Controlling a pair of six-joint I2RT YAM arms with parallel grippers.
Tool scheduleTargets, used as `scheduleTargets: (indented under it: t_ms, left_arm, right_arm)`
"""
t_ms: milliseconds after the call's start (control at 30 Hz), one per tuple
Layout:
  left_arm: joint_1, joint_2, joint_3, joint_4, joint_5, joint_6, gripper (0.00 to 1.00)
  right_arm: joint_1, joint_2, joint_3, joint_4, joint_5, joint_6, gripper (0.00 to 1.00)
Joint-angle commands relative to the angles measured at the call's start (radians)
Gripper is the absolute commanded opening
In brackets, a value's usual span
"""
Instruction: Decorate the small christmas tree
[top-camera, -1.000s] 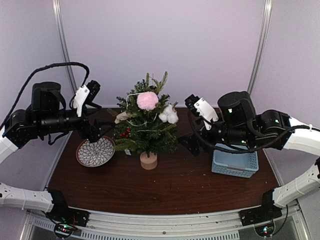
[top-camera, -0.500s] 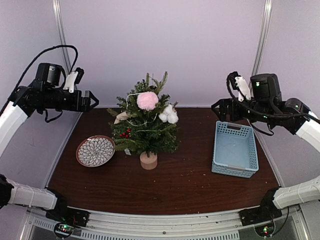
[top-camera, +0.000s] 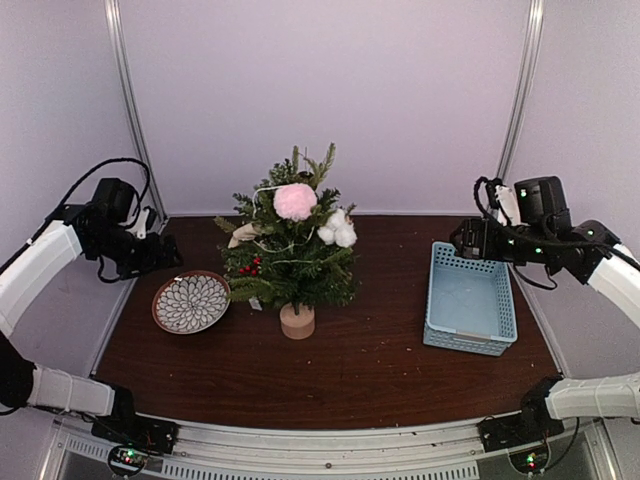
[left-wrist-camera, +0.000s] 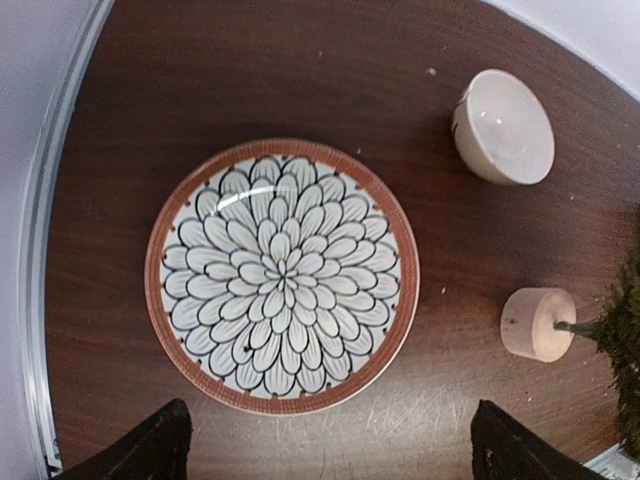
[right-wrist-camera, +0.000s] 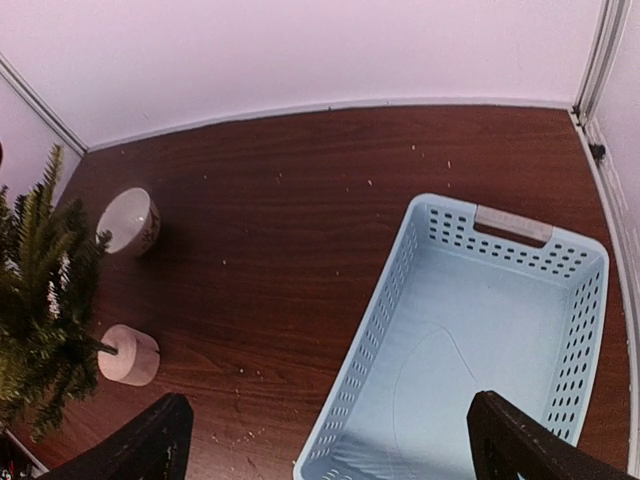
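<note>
Above plate (top-camera: 191, 302), left hand (top-camera: 168, 254) lower

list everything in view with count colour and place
small christmas tree: 1, green, table centre
fluffy pompom: 1, pink, near treetop
cotton balls: cluster, white, tree's upper right
berries: cluster, red, tree's lower left
round petal-patterned plate: 1, black-and-white, rust rim, left of tree
perforated plastic basket: 1, light blue, right of tree
small ceramic cup: 1, off-white, upright behind tree
wooden table: 1, dark brown, under everything
left tool: 1, black, open, by plate
right tool: 1, black, open, by basket
</note>
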Motion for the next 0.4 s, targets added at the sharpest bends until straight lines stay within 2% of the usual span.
scheduleTargets:
  t_ms: [0,133,367]
  left_arm:
    - [0.004,-0.073,-0.089,0.043,0.012,-0.048,0.97]
    - [0.004,-0.103,-0.14,0.053,-0.009,-0.054,0.98]
    - [0.004,-0.112,-0.135,0.033,-0.046,-0.053,0.97]
  right_arm:
    - [-0.017,-0.025,-0.081,0.044,-0.046,0.03,0.99]
    - [-0.017,-0.02,-0.125,0.079,-0.061,0.036,1.0]
    - [-0.018,-0.01,-0.144,0.108,-0.076,0.036,0.99]
